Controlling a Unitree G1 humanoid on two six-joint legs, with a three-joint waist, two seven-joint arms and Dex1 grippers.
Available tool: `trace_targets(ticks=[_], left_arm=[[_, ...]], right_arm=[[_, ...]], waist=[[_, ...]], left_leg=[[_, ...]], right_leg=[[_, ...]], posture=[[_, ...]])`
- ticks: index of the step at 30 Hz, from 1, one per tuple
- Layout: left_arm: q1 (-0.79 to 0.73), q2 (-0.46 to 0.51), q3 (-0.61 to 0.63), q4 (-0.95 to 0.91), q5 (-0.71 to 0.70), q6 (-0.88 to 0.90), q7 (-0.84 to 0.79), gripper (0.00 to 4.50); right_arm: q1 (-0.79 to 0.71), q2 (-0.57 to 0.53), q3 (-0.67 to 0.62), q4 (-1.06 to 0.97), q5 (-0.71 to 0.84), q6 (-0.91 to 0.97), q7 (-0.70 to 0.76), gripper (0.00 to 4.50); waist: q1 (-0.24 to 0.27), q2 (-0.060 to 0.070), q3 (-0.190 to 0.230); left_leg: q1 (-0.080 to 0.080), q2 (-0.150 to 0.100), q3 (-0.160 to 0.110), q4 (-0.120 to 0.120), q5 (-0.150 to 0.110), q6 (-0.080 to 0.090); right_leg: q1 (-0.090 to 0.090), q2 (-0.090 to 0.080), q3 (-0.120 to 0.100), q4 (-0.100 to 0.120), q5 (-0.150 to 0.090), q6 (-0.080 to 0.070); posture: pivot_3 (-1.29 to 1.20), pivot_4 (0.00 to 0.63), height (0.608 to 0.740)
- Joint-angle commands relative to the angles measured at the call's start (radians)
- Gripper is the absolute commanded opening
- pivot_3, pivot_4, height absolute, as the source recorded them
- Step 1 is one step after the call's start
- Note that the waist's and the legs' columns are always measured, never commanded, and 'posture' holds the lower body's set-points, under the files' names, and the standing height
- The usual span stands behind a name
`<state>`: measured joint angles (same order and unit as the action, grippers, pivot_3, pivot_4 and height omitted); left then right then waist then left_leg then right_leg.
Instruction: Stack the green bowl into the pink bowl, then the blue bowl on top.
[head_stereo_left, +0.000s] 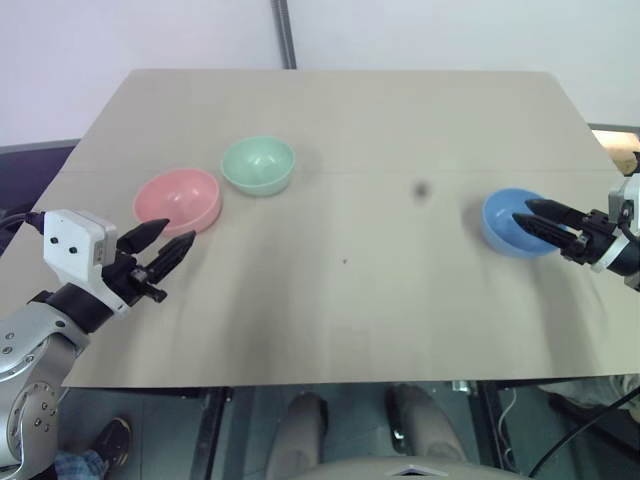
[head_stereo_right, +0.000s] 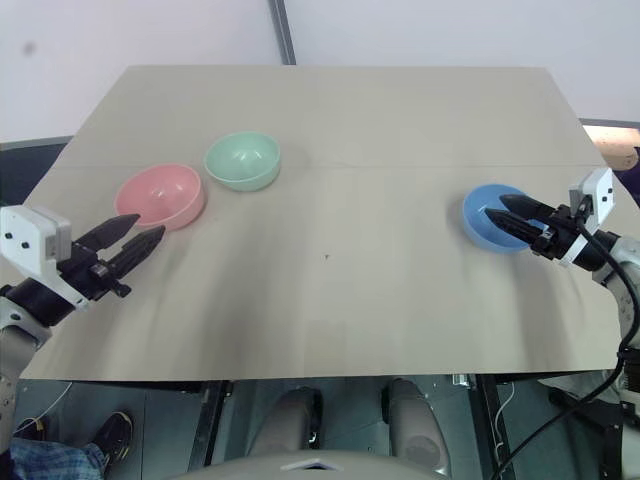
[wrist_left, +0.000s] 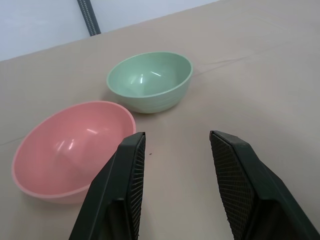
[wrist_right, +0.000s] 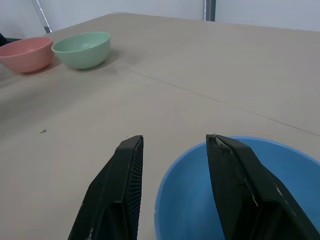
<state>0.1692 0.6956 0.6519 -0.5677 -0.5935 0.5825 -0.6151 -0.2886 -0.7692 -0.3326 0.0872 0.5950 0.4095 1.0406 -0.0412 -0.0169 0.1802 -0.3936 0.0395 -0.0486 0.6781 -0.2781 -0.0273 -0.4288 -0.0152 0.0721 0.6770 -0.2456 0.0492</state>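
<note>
The pink bowl (head_stereo_left: 178, 198) stands at the table's left, with the green bowl (head_stereo_left: 258, 165) just behind and right of it; both are empty and upright. My left gripper (head_stereo_left: 176, 232) hovers level just in front of the pink bowl, open, with nothing between its fingers (wrist_left: 131, 165). The blue bowl (head_stereo_left: 498, 232) sits at the right. My right gripper (head_stereo_left: 521, 210) is open above the blue bowl, both fingertips over it.
The tan table (head_stereo_left: 350, 120) has wide bare room between the left pair of bowls and the blue one. Its near edge runs just below my arms. A dark pole (head_stereo_left: 285, 30) rises behind the far edge. A person's shoe (head_stereo_left: 112, 440) is on the floor near left.
</note>
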Motion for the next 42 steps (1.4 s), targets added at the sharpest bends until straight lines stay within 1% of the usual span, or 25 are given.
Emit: trace_targets(ticks=[1, 6, 13, 21, 26, 30, 34, 42], left_arm=[[-0.015, 0.014, -0.001, -0.004, -0.010, -0.032, -0.015, 2.15], [-0.012, 0.000, -0.009, 0.005, -0.021, -0.040, -0.034, 2.15], [-0.003, 0.001, 0.005, 0.007, -0.025, -0.044, -0.035, 2.15], [-0.011, 0.006, 0.000, 0.012, -0.020, -0.042, -0.025, 2.15], [-0.027, 0.011, -0.012, 0.023, -0.005, -0.042, -0.009, 2.15], [-0.058, 0.006, -0.034, 0.035, -0.016, 0.018, 0.048, 2.15], [-0.075, 0.024, -0.080, 0.054, 0.044, 0.010, 0.067, 2.15], [-0.096, 0.106, -0.144, 0.155, 0.223, -0.067, 0.072, 2.15]], right_arm=[[0.010, -0.021, -0.043, -0.040, 0.020, -0.010, 0.010, 2.24], [0.033, -0.020, -0.042, -0.063, 0.026, -0.010, 0.017, 2.24], [0.004, -0.024, -0.036, -0.054, 0.029, 0.001, 0.018, 2.24], [0.010, -0.013, -0.032, -0.073, 0.039, 0.005, 0.026, 2.24], [0.012, -0.015, -0.020, -0.115, 0.066, 0.030, 0.044, 2.24], [0.010, -0.012, 0.006, -0.178, 0.100, 0.061, 0.071, 2.24], [-0.009, -0.005, 0.038, -0.249, 0.153, 0.112, 0.085, 2.24], [-0.042, 0.007, 0.060, -0.360, 0.238, 0.184, 0.064, 2.24]], waist=[[0.000, 0.000, 0.000], [0.001, 0.000, 0.000], [0.000, 0.000, 0.000], [0.001, 0.000, 0.000], [0.001, 0.000, 0.000], [0.000, 0.000, 0.000], [0.001, 0.000, 0.000], [0.001, 0.000, 0.000]], left_leg=[[0.000, 0.000, 0.000, 0.000, 0.000, 0.000], [0.000, 0.000, 0.000, 0.000, 0.000, 0.000], [0.000, 0.000, 0.000, 0.000, 0.000, 0.000], [0.000, 0.000, 0.000, 0.000, 0.000, 0.000], [0.000, 0.000, 0.000, 0.000, 0.000, 0.000], [0.000, 0.000, 0.000, 0.000, 0.000, 0.000], [0.000, 0.000, 0.000, 0.000, 0.000, 0.000], [0.000, 0.000, 0.000, 0.000, 0.000, 0.000]], right_leg=[[0.000, 0.000, 0.000, 0.000, 0.000, 0.000], [0.000, 0.000, 0.000, 0.000, 0.000, 0.000], [0.000, 0.000, 0.000, 0.000, 0.000, 0.000], [0.000, 0.000, 0.000, 0.000, 0.000, 0.000], [0.000, 0.000, 0.000, 0.000, 0.000, 0.000], [0.000, 0.000, 0.000, 0.000, 0.000, 0.000], [0.000, 0.000, 0.000, 0.000, 0.000, 0.000], [0.000, 0.000, 0.000, 0.000, 0.000, 0.000]], posture=[[0.00, 0.150, 0.740], [0.00, 0.150, 0.740], [0.00, 0.150, 0.740], [0.00, 0.150, 0.740], [0.00, 0.150, 0.740], [0.00, 0.150, 0.740], [0.00, 0.150, 0.740], [0.00, 0.150, 0.740]])
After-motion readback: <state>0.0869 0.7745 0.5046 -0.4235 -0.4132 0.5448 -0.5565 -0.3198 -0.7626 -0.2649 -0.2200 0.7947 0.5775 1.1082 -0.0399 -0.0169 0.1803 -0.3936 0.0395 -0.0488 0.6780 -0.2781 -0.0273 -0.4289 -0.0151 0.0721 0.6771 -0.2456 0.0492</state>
